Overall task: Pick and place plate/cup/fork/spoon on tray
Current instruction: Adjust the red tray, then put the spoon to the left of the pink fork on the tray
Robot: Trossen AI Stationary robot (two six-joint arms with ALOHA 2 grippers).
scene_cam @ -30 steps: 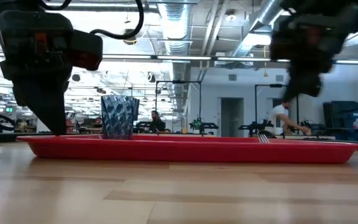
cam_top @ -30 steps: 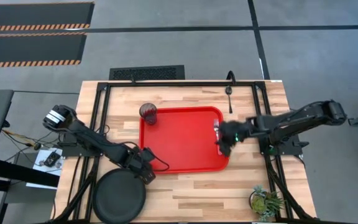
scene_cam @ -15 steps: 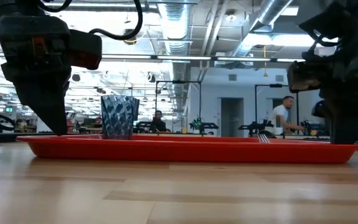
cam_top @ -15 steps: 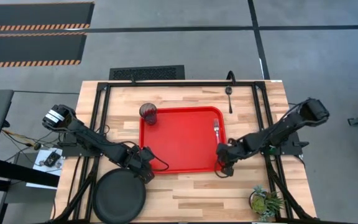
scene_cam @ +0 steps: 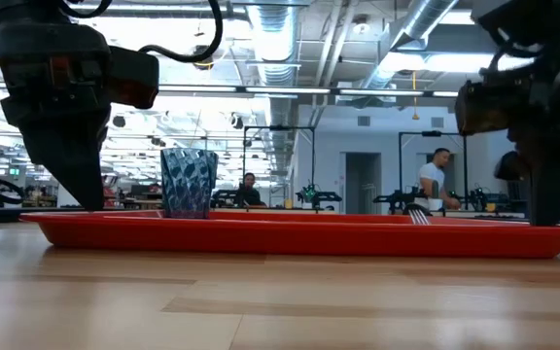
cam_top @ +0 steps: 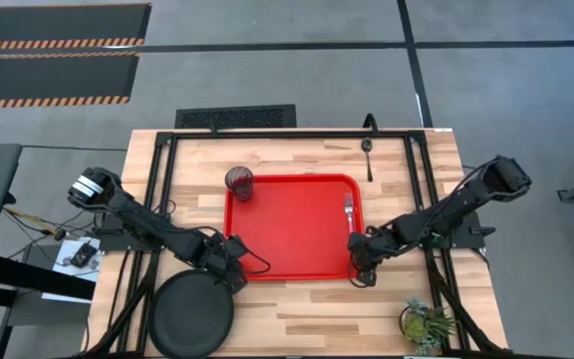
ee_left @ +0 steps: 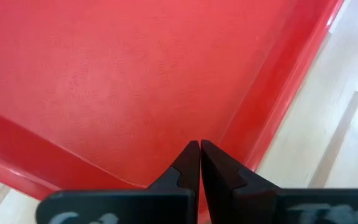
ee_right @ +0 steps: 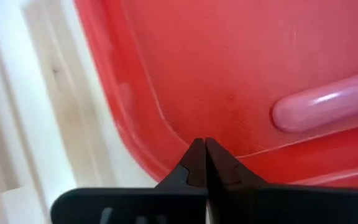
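you've got the wooden table [cam_top: 307,299] carrying everything. the tray [cam_top: 292,229] sits in the middle of it, long side across, and it reads as a long red band in the low view [scene_cam: 290,236]. the plate [cam_top: 191,313] lies off the tray on the table, at the near left corner, just beside the tray's near-left corner. the left gripper [cam_top: 235,265] is down at that same tray corner, between plate and tray; in the left wrist view its fingers [ee_left: 188,168] are clenched tip to tip over the tray rim with nothing between them. the right gripper [cam_top: 364,271] is low at the tray's near-right corner; the right wrist view shows its fingers [ee_right: 196,163] pressed together at the rim, empty, with the fork's red handle just ahead. a small potted plant [cam_top: 426,323] stands at the table's near right corner. the cup [cam_top: 238,181] stands upright at the tray's far-left corner, on or right against the rim. the fork [cam_top: 348,212] lies inside the tray along its right edge, tines away from the right gripper. the spoon [cam_top: 367,157] lies on the table beyond the tray's far-right corner, well apart from both grippers.
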